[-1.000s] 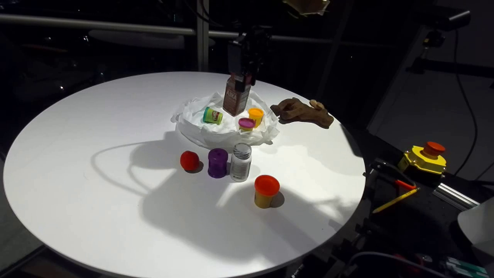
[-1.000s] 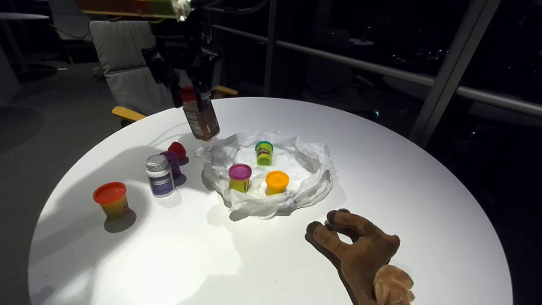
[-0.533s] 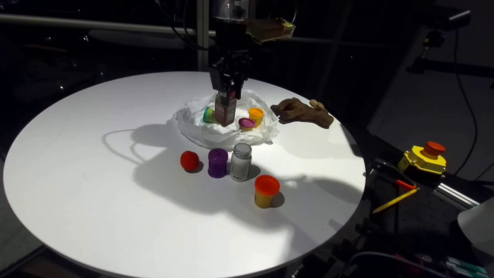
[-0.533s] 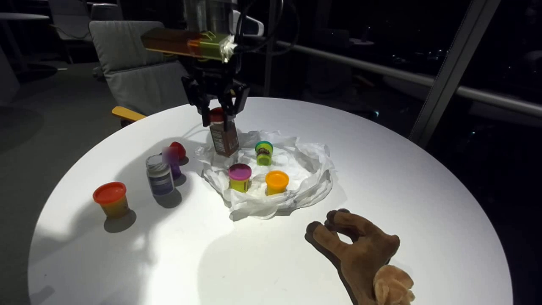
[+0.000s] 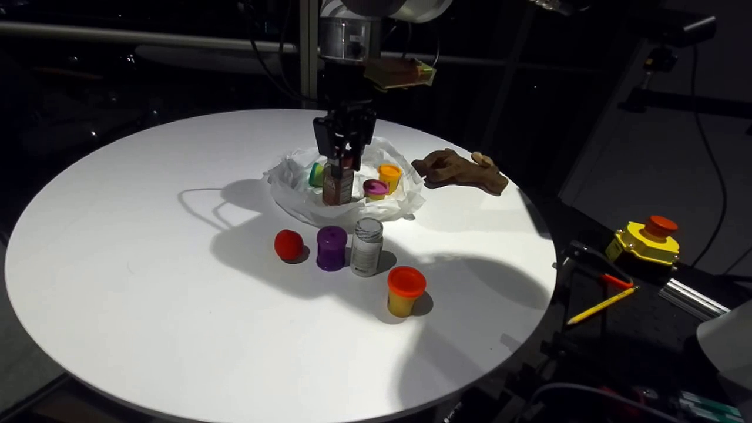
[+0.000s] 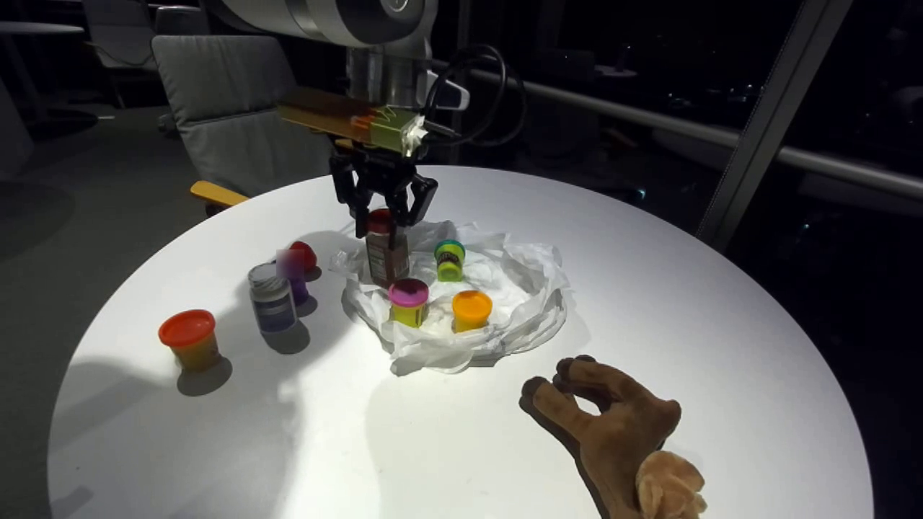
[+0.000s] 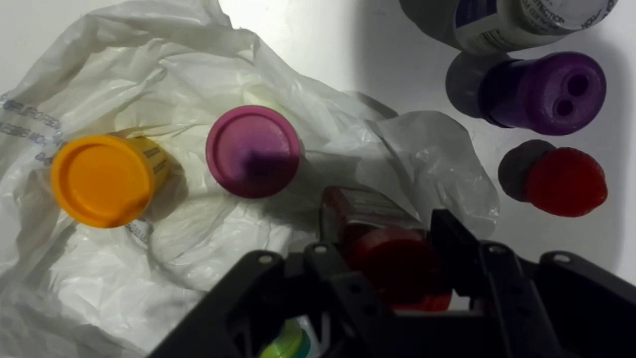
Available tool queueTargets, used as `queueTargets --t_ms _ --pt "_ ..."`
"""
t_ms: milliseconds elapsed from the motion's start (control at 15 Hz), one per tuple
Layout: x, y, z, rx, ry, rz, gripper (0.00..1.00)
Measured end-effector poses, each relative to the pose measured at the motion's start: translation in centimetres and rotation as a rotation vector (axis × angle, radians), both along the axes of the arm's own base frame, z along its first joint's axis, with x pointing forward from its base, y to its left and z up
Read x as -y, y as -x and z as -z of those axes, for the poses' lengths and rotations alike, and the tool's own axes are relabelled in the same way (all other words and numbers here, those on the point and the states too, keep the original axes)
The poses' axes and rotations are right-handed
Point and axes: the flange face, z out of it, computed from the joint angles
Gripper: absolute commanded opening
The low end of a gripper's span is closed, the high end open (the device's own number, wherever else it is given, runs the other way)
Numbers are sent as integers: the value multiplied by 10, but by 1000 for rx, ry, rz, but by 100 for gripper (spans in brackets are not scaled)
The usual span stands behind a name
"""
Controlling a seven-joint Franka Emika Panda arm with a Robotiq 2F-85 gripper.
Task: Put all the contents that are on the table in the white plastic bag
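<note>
Your fingers (image 7: pixel 454 248) clamp the brown bottle (image 6: pixel 388 261) by its cap (image 7: pixel 392 253). It extends below them, long axis near upright, inside the white bag (image 6: pixel 440 353) at the edge nearest the red ball (image 5: pixel 288 244). Confirm base contact, unclear here, before releasing.

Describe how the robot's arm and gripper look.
The arm is pale and rounded, with a grey cylindrical section. Black cables loop beside it. A box-shaped attachment, amber to yellow-green with a crumpled pale end, sits above the gripper, which is black with angular, jointed fingers.
</note>
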Motion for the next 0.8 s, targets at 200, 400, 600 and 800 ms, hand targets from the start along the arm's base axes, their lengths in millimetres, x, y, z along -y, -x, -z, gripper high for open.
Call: queueTargets --t_ms 200,400,600,800 --pt "5 0 8 -15 -27 8 77" --pt "5 -3 3 -6 -36 10 98" --pt "-11 -4 -25 36 -44 -9 100" --pt "-43 10 -65 80 -58 -31 100"
